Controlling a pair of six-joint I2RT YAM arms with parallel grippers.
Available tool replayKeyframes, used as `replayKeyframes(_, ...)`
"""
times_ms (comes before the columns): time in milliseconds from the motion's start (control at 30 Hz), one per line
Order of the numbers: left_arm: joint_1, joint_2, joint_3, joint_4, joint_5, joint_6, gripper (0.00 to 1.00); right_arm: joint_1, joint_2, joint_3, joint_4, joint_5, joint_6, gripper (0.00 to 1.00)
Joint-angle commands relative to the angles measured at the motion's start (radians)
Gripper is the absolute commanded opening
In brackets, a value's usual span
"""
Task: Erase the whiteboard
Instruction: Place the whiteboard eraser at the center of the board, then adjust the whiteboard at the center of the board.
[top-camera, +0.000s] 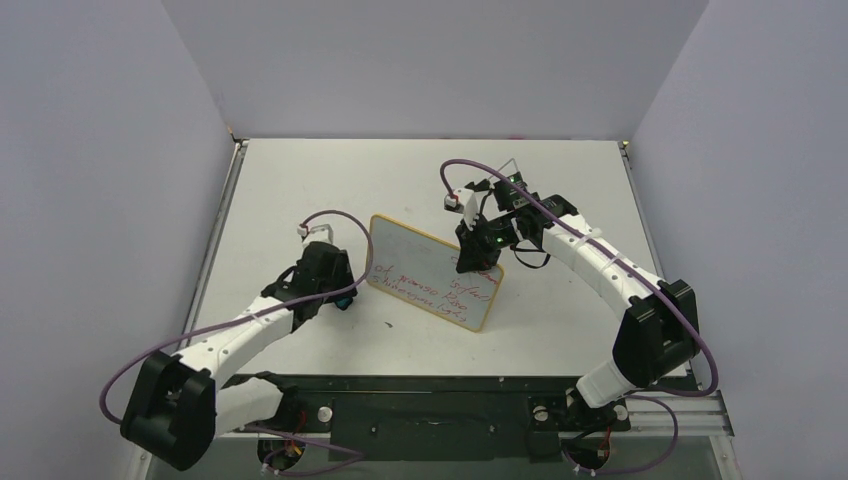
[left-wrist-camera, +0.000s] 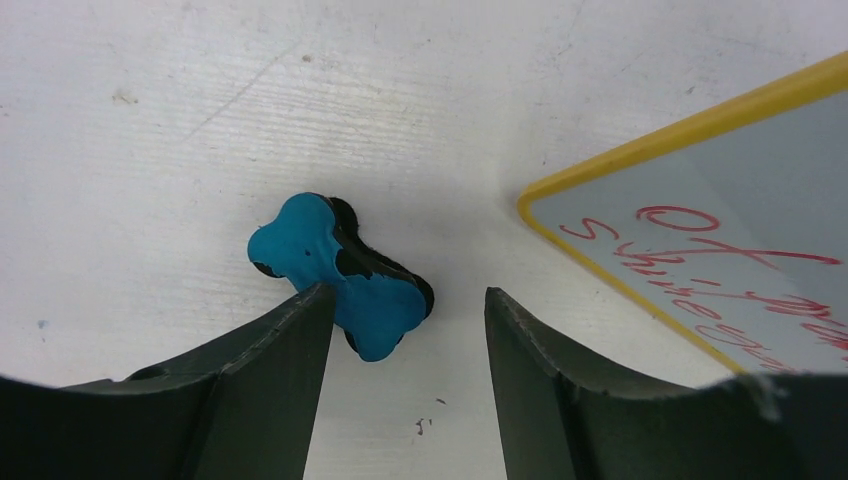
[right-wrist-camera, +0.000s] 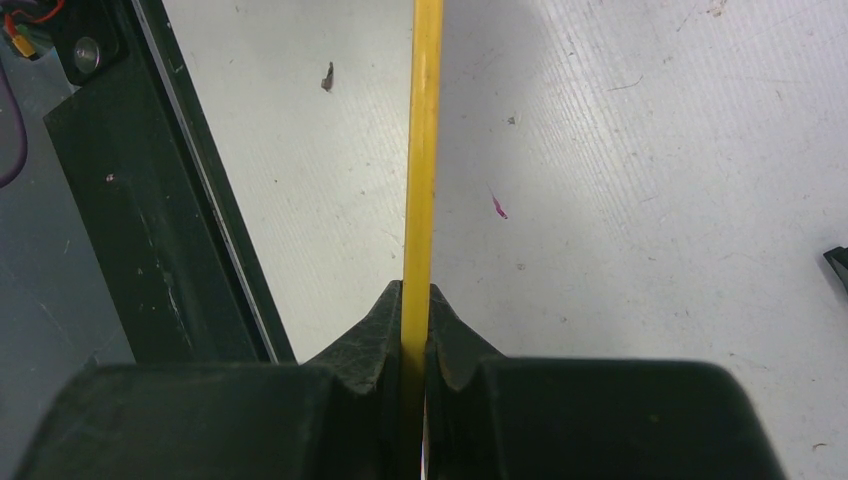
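**Whiteboard Clamped at Right; Left Gripper Open at the Eraser**

To the left of the whiteboard (top-camera: 430, 275), the left arm is reaching across the table (top-camera: 300, 180). The left gripper (top-camera: 343, 296) is sitting low, just beside the board's left edge. In the left wrist view, the left gripper (left-wrist-camera: 408, 292) is standing with its jaws spread wide and holding nothing. A blue-and-black eraser (left-wrist-camera: 335, 270) is lying on the table just off the whiteboard's left corner. It is sitting partly in the gap between the fingers, close against one fingertip and clear of the other. Whether that fingertip is touching it cannot be told.

The whiteboard (left-wrist-camera: 740, 200) is occupying the middle of the table, between the two grippers. Its yellow frame is showing clearly in the left wrist view, and red handwritten lines are covering the lower part of its white face. The upper left part of the face is showing no writing.

At the whiteboard's far edge, near the right corner, the right gripper (top-camera: 478, 255) is gripping the frame. In the right wrist view, the whiteboard (right-wrist-camera: 423, 150) is appearing edge-on as a thin yellow strip running straight away from the camera. The right gripper (right-wrist-camera: 415, 300) is pinching that strip, one fingertip pressing on each side. Whether the board's lower edge is resting on the table cannot be told.
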Motion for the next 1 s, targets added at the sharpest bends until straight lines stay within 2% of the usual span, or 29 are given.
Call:
replayKeyframes(0,0.007,-0.169,0.0,0.042,-0.031,0.01,0.55,-0.002,0.014,0.011,-0.009,0.015,-0.077,0.0)
replayKeyframes(100,0.007,-0.264,-0.005,0.105,0.1,0.11,0.55,0.006,0.024,0.021,-0.04,0.02,-0.125,0.0)
replayKeyframes(167,0.007,-0.315,-0.019,0.268,0.272,0.201,0.55,0.01,0.028,0.032,-0.079,0.027,-0.181,0.0)
replayKeyframes(200,0.007,-0.338,-0.036,0.319,0.402,0.266,0.55,0.013,0.03,0.035,-0.093,0.03,-0.204,0.0)
replayKeyframes(233,0.007,-0.347,-0.044,0.416,0.461,0.301,0.56,0.018,0.03,0.042,-0.119,0.042,-0.244,0.0)
replayKeyframes(267,0.007,-0.357,-0.052,0.449,0.542,0.35,0.56,0.021,0.03,0.044,-0.141,0.058,-0.263,0.0)
replayKeyframes(333,0.011,-0.349,-0.012,0.469,0.606,0.432,0.58,0.029,0.026,0.051,-0.164,0.083,-0.31,0.0)
replayKeyframes(400,0.016,-0.309,0.071,0.403,0.712,0.532,0.58,0.03,0.02,0.051,-0.174,0.104,-0.34,0.0)
replayKeyframes(567,0.015,-0.194,0.329,0.071,0.934,0.785,0.59,0.035,0.0,0.048,-0.174,0.15,-0.37,0.0)
replayKeyframes(833,0.012,-0.068,0.462,-0.147,1.167,1.032,0.59,0.053,-0.009,0.041,-0.175,0.169,-0.393,0.0)
replayKeyframes(967,0.007,0.042,0.545,-0.324,1.193,1.18,0.59,0.055,-0.014,0.041,-0.183,0.162,-0.402,0.0)
